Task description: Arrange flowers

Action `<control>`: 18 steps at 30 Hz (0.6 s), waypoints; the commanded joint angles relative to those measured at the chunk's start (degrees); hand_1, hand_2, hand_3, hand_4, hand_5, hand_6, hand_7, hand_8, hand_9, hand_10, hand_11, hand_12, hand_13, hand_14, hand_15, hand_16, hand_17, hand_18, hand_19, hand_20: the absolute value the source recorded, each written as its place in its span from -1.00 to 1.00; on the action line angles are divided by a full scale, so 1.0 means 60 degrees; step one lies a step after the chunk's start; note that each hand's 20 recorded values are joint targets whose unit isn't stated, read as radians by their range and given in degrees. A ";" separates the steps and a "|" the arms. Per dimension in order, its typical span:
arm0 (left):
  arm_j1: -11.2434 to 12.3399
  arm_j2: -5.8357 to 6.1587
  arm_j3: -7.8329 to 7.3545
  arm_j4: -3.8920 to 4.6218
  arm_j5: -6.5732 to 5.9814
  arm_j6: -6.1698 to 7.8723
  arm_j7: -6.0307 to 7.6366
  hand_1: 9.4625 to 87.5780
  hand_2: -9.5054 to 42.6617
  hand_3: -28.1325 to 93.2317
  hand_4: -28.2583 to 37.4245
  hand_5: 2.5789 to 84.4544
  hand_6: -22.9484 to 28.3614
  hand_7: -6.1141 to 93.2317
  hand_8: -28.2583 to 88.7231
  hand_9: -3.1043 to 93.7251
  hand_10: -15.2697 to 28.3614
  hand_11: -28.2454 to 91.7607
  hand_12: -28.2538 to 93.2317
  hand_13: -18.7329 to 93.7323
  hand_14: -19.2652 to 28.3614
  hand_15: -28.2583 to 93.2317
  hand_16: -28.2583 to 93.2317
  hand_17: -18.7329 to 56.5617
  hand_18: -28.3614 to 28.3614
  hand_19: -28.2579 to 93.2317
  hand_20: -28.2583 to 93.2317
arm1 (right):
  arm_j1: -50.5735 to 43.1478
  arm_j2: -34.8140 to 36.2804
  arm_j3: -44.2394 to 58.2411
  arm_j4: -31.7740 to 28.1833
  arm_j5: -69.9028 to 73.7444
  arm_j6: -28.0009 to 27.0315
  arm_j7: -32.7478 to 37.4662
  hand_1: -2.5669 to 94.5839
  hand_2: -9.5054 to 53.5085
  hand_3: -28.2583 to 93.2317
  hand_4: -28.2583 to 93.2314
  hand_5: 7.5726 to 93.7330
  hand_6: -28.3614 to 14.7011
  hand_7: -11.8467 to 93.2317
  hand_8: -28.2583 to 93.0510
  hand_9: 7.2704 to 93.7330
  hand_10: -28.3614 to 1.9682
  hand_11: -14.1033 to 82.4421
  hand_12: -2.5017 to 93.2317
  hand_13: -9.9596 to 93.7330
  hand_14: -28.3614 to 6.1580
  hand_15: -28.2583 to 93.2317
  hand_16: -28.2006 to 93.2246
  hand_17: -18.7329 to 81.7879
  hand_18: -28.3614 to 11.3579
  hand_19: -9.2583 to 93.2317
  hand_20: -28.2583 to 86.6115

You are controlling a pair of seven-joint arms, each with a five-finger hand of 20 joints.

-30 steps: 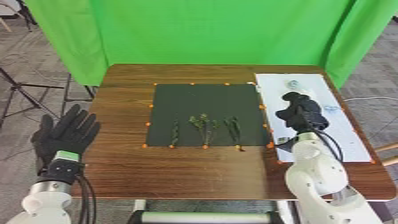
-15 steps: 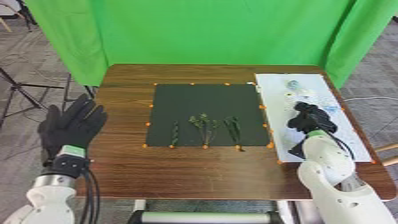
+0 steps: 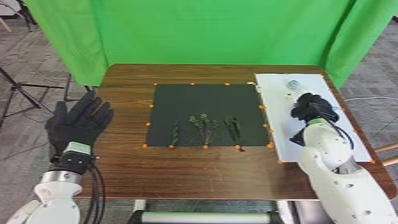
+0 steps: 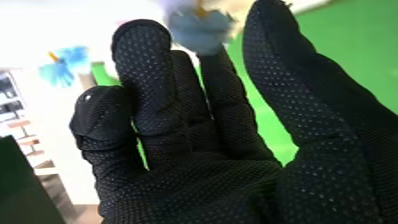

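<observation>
Right hand [image 3: 315, 109] above white sheet [image 3: 277, 117] on table [image 3: 195, 172], fingers loosely extended, thumb wide apart. Blue-grey flower [image 4: 200, 30] at fingertips, perhaps touching, blurred there. Pale-blue flower [image 4: 59, 70] beyond fingers, on side away from thumb. Green stems [image 3: 234, 129] left of right hand, side by side on black mat [image 3: 187, 97]. Left hand [image 3: 75, 125] well apart from stems, fingers straight, holding nothing.
</observation>
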 commanded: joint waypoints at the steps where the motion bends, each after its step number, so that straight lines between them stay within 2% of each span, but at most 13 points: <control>1: -0.0064 0.0064 0.0011 0.0050 -0.0035 -0.0048 -0.0048 -0.52 0.01 0.66 -1.00 0.05 0.18 -0.53 -0.69 -0.08 0.38 -0.07 -0.33 -0.10 0.47 0.31 -0.66 -0.61 0.49 0.10 -0.35 | 0.0525 0.0075 -0.0235 0.0497 0.0203 -0.0112 0.0189 -0.04 -1.00 0.79 -1.00 -0.17 0.05 -0.45 -0.74 -0.17 0.12 -0.46 -0.72 0.44 0.00 0.53 -0.19 0.22 -0.60 1.00 0.09; 4: 0.0004 -0.0015 0.0003 0.0006 -0.0050 -0.0011 -0.0066 -0.52 0.01 0.66 -1.00 0.05 0.18 -0.53 -0.69 -0.08 0.38 -0.07 -0.33 -0.10 0.47 0.31 -0.66 -0.61 0.49 0.10 -0.35 | 0.0416 0.0010 -0.0317 0.0582 0.0065 0.0059 0.0219 0.02 -1.00 0.75 -1.00 -0.11 0.09 -0.42 -0.75 -0.08 0.15 -0.43 -0.72 0.46 0.10 0.40 -0.12 0.22 -0.59 1.00 0.07; 7: -0.0027 -0.0019 0.0024 0.0023 -0.0099 0.0065 -0.0092 -0.52 0.01 0.66 -1.00 0.05 0.18 -0.53 -0.69 -0.08 0.38 -0.07 -0.33 -0.10 0.47 0.31 -0.66 -0.61 0.49 0.10 -0.35 | 0.0331 -0.0066 -0.0380 0.0639 0.0092 0.0307 0.0279 0.11 -1.00 0.69 -1.00 0.09 0.17 -0.39 -0.76 0.15 0.16 -0.42 -0.69 0.50 0.23 0.27 -0.01 0.23 -0.57 1.00 0.07; 9: 0.0041 -0.0001 -0.0019 0.0004 -0.0052 0.0026 -0.0087 -0.52 0.01 0.66 -1.00 0.05 0.18 -0.53 -0.69 -0.08 0.38 -0.07 -0.33 -0.10 0.47 0.31 -0.66 -0.61 0.49 0.10 -0.35 | 0.0267 -0.0085 -0.0442 0.0638 -0.0001 0.0224 0.0264 0.17 -1.00 0.65 -1.00 0.21 0.27 -0.36 -0.76 0.34 0.18 -0.40 -0.66 0.56 0.32 0.19 0.05 0.24 -0.56 1.00 0.08; 11: 0.0052 -0.0001 -0.0014 0.0004 -0.0079 0.0045 -0.0054 -0.52 0.01 0.66 -1.00 0.05 0.18 -0.53 -0.69 -0.08 0.38 -0.07 -0.33 -0.10 0.47 0.31 -0.66 -0.61 0.49 0.10 -0.35 | 0.0236 -0.0150 -0.0524 0.0687 -0.0073 0.0260 0.0259 0.20 -1.00 0.64 -1.00 0.28 0.29 -0.31 -0.65 0.45 0.22 -0.42 -0.60 0.59 0.35 0.16 0.09 0.24 -0.55 1.00 0.08; 13: 0.0051 -0.0001 0.0015 -0.0012 -0.0126 0.0121 -0.0017 -0.52 0.01 0.66 -1.00 0.05 0.18 -0.53 -0.69 -0.08 0.38 -0.07 -0.33 -0.10 0.47 0.31 -0.66 -0.61 0.49 0.10 -0.35 | 0.0244 -0.0199 -0.0657 0.0758 -0.0081 0.0646 0.0312 0.24 -1.00 0.61 -1.00 0.35 0.29 -0.24 -0.58 0.59 0.31 -0.52 -0.42 0.61 0.38 0.16 0.12 0.25 -0.54 1.00 0.10; 14: 0.0050 -0.0038 -0.0010 0.0025 -0.0063 0.0024 -0.0124 -0.52 0.01 0.66 -1.00 0.05 0.18 -0.53 -0.69 -0.08 0.38 -0.07 -0.33 -0.10 0.47 0.31 -0.66 -0.61 0.49 0.10 -0.35 | 0.0214 -0.0208 -0.0710 0.0756 -0.0120 0.0889 0.0343 0.27 -1.00 0.60 -1.00 0.40 0.29 -0.20 -0.56 0.67 0.33 -0.56 -0.34 0.63 0.39 0.17 0.13 0.26 -0.54 1.00 0.10; 16: -0.0014 -0.0033 0.0031 0.0025 -0.0110 0.0088 -0.0123 -0.52 0.01 0.66 -1.00 0.05 0.19 -0.53 -0.69 -0.08 0.38 -0.07 -0.33 -0.10 0.47 0.31 -0.66 -0.61 0.49 0.10 -0.35 | 0.0122 -0.0192 -0.0715 0.0607 -0.0313 0.1082 0.0314 0.28 -1.00 0.61 -1.00 0.49 0.31 -0.15 -0.51 0.80 0.35 -0.56 -0.26 0.68 0.38 0.20 0.13 0.28 -0.54 1.00 0.13; 17: -0.0049 -0.0052 0.0019 0.0078 -0.0073 -0.0029 -0.0163 -0.52 0.01 0.66 -1.00 0.05 0.19 -0.53 -0.69 -0.08 0.38 -0.07 -0.33 -0.10 0.47 0.31 -0.66 -0.61 0.49 0.10 -0.35 | 0.0071 -0.0158 -0.0710 0.0485 -0.0376 0.1247 0.0309 0.29 -1.00 0.62 -1.00 0.52 0.32 -0.14 -0.49 0.82 0.36 -0.56 -0.24 0.69 0.37 0.21 0.13 0.28 -0.54 1.00 0.14; 18: -0.0067 -0.0041 0.0044 0.0096 -0.0074 -0.0028 -0.0132 -0.52 0.01 0.66 -1.00 0.05 0.19 -0.53 -0.69 -0.08 0.38 -0.07 -0.33 -0.10 0.47 0.31 -0.66 -0.61 0.49 0.10 -0.35 | 0.0030 -0.0135 -0.0706 0.0351 -0.0474 0.1424 0.0281 0.29 -1.00 0.62 -1.00 0.54 0.32 -0.14 -0.49 0.83 0.37 -0.56 -0.23 0.69 0.37 0.21 0.12 0.28 -0.54 1.00 0.14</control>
